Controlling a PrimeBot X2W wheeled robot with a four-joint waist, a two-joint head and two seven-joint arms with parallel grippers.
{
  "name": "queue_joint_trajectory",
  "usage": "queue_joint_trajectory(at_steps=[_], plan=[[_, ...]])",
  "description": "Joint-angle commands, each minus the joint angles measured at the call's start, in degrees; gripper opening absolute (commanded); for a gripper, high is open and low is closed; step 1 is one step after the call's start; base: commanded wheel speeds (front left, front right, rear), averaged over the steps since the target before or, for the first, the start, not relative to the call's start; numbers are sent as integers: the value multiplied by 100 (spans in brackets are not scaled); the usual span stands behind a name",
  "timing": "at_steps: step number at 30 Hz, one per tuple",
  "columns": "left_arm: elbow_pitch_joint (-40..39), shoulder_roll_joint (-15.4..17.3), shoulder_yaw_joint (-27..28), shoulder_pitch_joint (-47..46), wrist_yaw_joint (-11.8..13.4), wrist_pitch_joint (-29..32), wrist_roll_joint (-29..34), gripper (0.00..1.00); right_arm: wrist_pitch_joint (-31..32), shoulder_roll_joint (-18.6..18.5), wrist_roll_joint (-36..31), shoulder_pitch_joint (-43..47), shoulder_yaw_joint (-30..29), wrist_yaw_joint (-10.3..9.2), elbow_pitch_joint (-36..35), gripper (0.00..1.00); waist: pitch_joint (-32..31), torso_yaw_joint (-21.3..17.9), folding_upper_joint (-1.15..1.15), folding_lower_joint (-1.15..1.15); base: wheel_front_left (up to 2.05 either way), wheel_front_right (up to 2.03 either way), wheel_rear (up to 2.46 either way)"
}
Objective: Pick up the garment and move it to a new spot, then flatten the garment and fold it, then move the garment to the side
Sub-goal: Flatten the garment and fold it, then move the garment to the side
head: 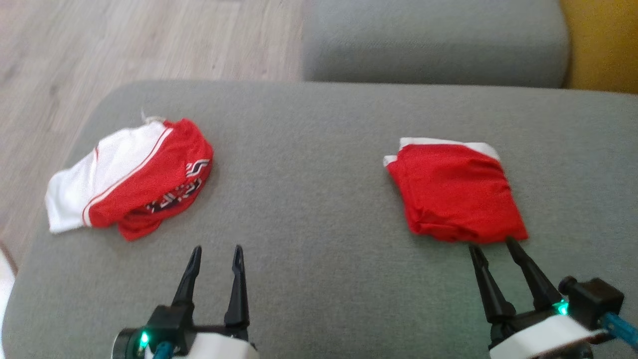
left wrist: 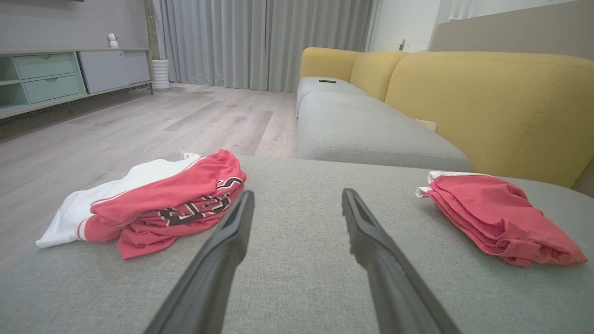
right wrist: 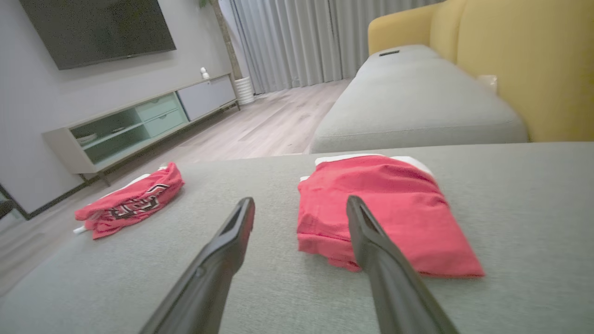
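A red garment with a white edge (head: 456,192) lies folded into a neat square on the right of the grey cushion (head: 319,164). My right gripper (head: 492,244) stands open just short of its near edge, nothing between its fingers; in the right wrist view the right gripper (right wrist: 300,200) has one finger over the folded garment (right wrist: 403,208). A second red and white garment with black lettering (head: 134,179) lies bunched at the left. My left gripper (head: 217,249) is open and empty, close to the bunched garment's near right. In the left wrist view the left gripper (left wrist: 298,194) points between the bunched garment (left wrist: 162,199) and the folded one (left wrist: 496,215).
The cushion's rounded left edge drops to a wooden floor (head: 124,40). Beyond the cushion lies another grey sofa seat (head: 433,40) with a yellow backrest (head: 603,45) on the right. A low TV cabinet (right wrist: 139,120) stands across the room. Bare grey fabric separates the two garments.
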Motion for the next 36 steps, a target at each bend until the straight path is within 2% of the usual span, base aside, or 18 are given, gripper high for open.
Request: queue_joint_trajectory(at_steps=[1, 8, 16, 36], plan=[[-208, -19, 230, -127, -15, -29, 51, 100, -198, -133, -126, -177, 76, 37, -94, 100, -174, -159, 0, 1, 0, 0, 0], [-353, -19, 432, 362, -14, -29, 111, 100, -969, -75, -341, -376, -1, 37, 779, 100, -516, -407, 0, 1, 0, 0, 0], [-438, -19, 556, 625, -23, -29, 140, 100, -1164, 125, -500, -563, -144, 37, 1366, 100, -676, -516, 0, 1, 0, 0, 0], [-405, -19, 612, 657, -50, -29, 189, 100, -1172, 389, -720, -517, -249, 37, 1291, 100, -666, -491, 0, 1, 0, 0, 0]])
